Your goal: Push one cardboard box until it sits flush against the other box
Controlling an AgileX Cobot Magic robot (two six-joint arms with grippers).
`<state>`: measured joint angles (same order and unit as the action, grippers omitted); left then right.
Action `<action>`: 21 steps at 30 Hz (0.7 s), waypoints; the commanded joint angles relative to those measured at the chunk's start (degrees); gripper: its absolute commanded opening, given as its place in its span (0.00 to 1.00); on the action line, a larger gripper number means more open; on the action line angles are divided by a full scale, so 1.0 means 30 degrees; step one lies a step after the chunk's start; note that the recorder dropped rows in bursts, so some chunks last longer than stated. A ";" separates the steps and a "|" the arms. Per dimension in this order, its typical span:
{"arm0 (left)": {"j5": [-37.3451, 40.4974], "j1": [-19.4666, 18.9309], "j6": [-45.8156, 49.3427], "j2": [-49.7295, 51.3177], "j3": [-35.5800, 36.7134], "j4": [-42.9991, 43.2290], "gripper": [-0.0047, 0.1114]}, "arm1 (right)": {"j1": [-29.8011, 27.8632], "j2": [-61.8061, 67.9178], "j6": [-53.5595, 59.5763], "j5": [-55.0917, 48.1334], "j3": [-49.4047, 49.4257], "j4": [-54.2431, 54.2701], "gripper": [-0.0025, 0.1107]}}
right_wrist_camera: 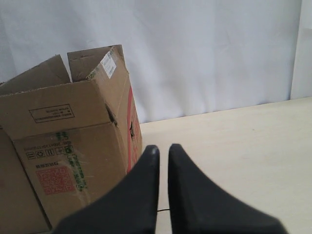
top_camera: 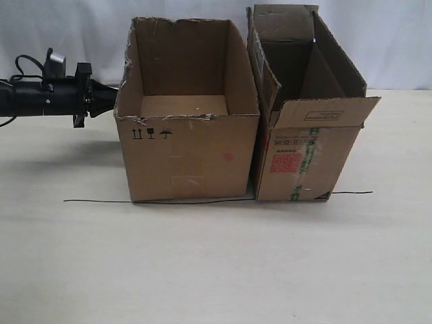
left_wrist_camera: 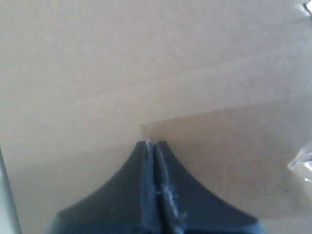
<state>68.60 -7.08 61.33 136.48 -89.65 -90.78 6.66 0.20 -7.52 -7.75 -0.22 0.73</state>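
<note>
The wider cardboard box (top_camera: 189, 148), with a torn rim and black symbols, stands open-topped at the table's middle. Right beside it stands the narrower other box (top_camera: 304, 155) with flaps, a red label and green-striped tape; only a thin dark sliver shows between their sides. My left gripper (top_camera: 113, 98) is shut and its tip rests against the wide box's left wall. In the left wrist view that cardboard wall (left_wrist_camera: 146, 73) fills the picture behind the gripper (left_wrist_camera: 150, 143). The right gripper (right_wrist_camera: 163, 148) hovers well away from the other box (right_wrist_camera: 73, 161), fingers a narrow gap apart and empty.
A thin black wire (top_camera: 101, 201) runs across the pale table (top_camera: 216, 270) along the boxes' front edges. A white curtain (top_camera: 67, 34) hangs behind. The right arm is outside the exterior view.
</note>
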 commanded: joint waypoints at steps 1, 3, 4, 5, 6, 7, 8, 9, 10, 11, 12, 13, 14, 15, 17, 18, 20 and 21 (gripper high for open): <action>0.0453 -0.0243 -0.0062 -0.0068 -0.0144 -0.0481 0.04 | 0.0062 -0.0067 0.0163 0.0135 0.0074 0.0044 0.07; 0.0453 -0.0683 -0.0062 -0.0301 -0.0144 -0.0395 0.04 | 0.0062 -0.0067 0.0163 0.0135 0.0074 0.0044 0.07; 0.0453 -0.1261 -0.0062 -0.0629 -0.0144 -0.0341 0.04 | 0.0062 -0.0067 0.0163 0.0135 0.0074 0.0044 0.07; 0.0453 -0.1598 -0.0062 -0.0940 -0.0144 -0.0234 0.04 | 0.0062 -0.0067 0.0163 0.0135 0.0074 0.0044 0.07; 0.0453 -0.1928 -0.0392 -0.1398 -0.0144 0.0284 0.04 | 0.0062 -0.0067 0.0163 0.0135 0.0074 0.0044 0.07; 0.0453 -0.2149 -0.0617 -0.2018 -0.0144 0.1010 0.04 | 0.0062 -0.0067 0.0163 0.0135 0.0074 0.0044 0.07; 0.0453 -0.2526 -0.0686 -0.3232 -0.0101 0.2749 0.04 | 0.0062 -0.0067 0.0163 0.0135 0.0074 0.0044 0.07; 0.0453 -0.2731 -0.1069 -0.4280 0.0051 0.4269 0.04 | 0.0062 -0.0067 0.0163 0.0135 0.0074 0.0044 0.07; 0.0453 -0.2961 -0.1518 -0.6268 0.0599 0.5678 0.04 | 0.0062 -0.0067 0.0163 0.0135 0.0074 0.0044 0.07; 0.0453 -0.3042 -0.1518 -0.7151 0.0941 0.5967 0.04 | 0.0062 -0.0067 0.0163 0.0135 0.0074 0.0044 0.07; 0.0053 -0.3282 -0.1518 -0.9488 0.2158 0.6480 0.04 | 0.0062 -0.0067 0.0163 0.0135 0.0074 0.0044 0.07; -0.0644 -0.3419 -0.1518 -1.0763 0.2915 0.6746 0.04 | 0.0062 -0.0067 0.0163 0.0135 0.0074 0.0044 0.07; -0.2303 -0.3676 -0.1481 -1.3399 0.4666 0.7846 0.04 | 0.0062 -0.0067 0.0163 0.0135 0.0074 0.0044 0.07; -0.2895 -0.3722 -0.1446 -1.4484 0.5418 0.8481 0.04 | 0.0062 -0.0067 0.0163 0.0135 0.0074 0.0044 0.07; -0.5344 -0.3619 -0.1340 -1.7706 0.8110 0.9403 0.04 | 0.0062 -0.0067 0.0163 0.0135 0.0074 0.0044 0.07; -0.6684 -0.3445 -0.1340 -1.9291 0.9640 0.9009 0.04 | 0.0062 -0.0067 0.0163 0.0135 0.0074 0.0044 0.07; -0.9235 -0.2472 -0.0452 -2.2999 1.2842 0.8797 0.04 | 0.0062 -0.0067 0.0163 0.0135 0.0074 0.0044 0.07; -0.9942 -0.1945 -0.0076 -2.4075 1.3662 0.8851 0.04 | 0.0062 -0.0067 0.0163 0.0135 0.0074 0.0044 0.07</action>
<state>45.22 -16.03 58.36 72.81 -55.26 -64.23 6.66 0.20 -7.52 -7.75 -0.22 0.73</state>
